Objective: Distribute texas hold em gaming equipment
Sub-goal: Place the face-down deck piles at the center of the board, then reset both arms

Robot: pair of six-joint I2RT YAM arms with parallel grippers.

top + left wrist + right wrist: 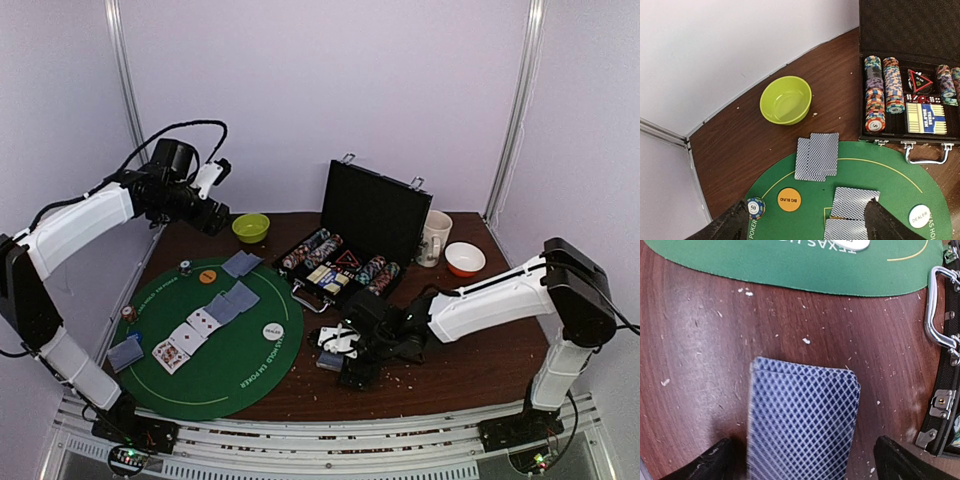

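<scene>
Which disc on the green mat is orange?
The BIG BLIND disc, beside the striped 50 chip. The DEALER disc, across the green mat, is white.

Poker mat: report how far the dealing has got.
Done: card pairs, face-up cards, dealer disc and two chips lie on the mat. In hand: nothing; right gripper open over the deck, left gripper open, empty. Remaining: chip rows fill the case.

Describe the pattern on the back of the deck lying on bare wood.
The deck has a blue-and-white diamond lattice, clearest in the right wrist view.
</scene>
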